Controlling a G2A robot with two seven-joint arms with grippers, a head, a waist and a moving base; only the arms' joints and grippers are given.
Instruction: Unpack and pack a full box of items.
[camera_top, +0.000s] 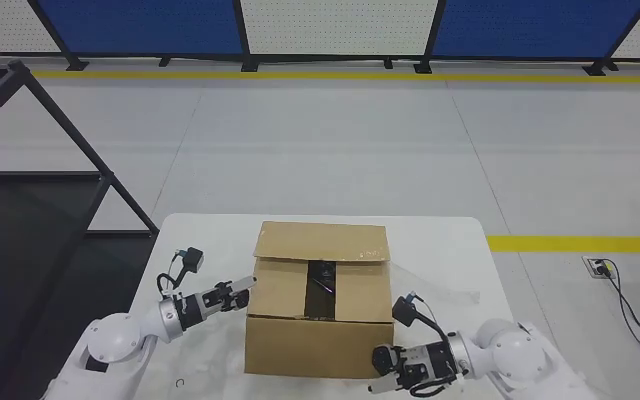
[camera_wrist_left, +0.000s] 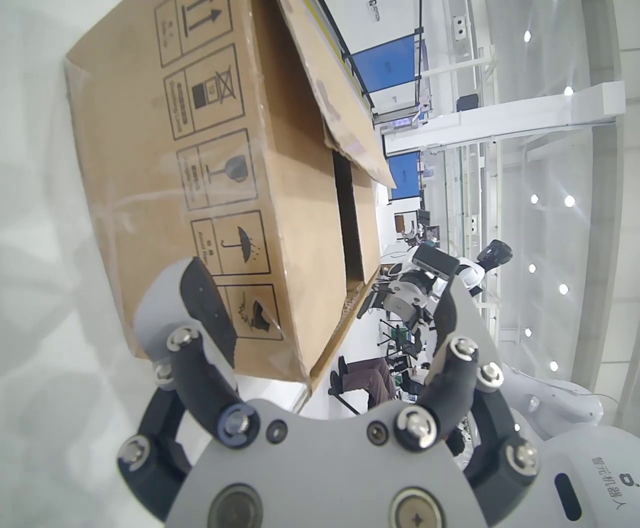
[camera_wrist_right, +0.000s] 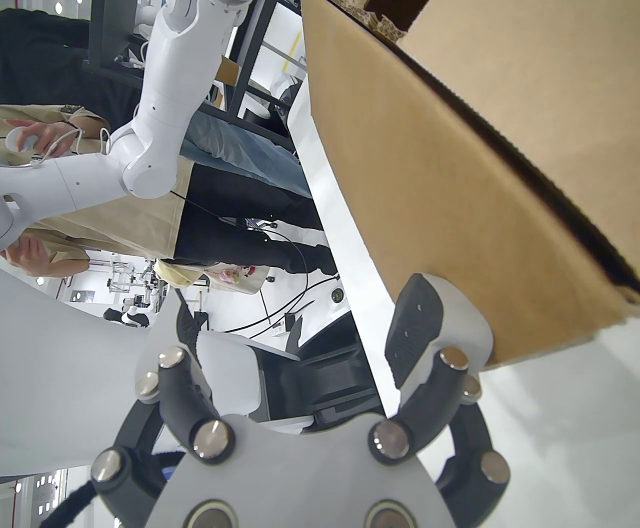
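A brown cardboard box (camera_top: 318, 345) stands in the middle of the white table (camera_top: 430, 240). Its top flaps lie partly closed, and a gap (camera_top: 322, 288) between them shows something dark inside. My left gripper (camera_top: 238, 296) is open beside the box's left wall. In the left wrist view the gripper (camera_wrist_left: 325, 310) has one of its fingers (camera_wrist_left: 205, 305) in front of the printed side of the box (camera_wrist_left: 225, 165). My right gripper (camera_top: 385, 372) is open at the box's near right corner. The right wrist view shows this gripper (camera_wrist_right: 300, 330) with one finger in front of the box's near side.
A loose strip of clear tape (camera_top: 455, 295) lies on the table right of the box. A small dark ring (camera_top: 178, 383) sits near the table's front left edge. A black metal frame (camera_top: 60, 190) stands off the table to the left.
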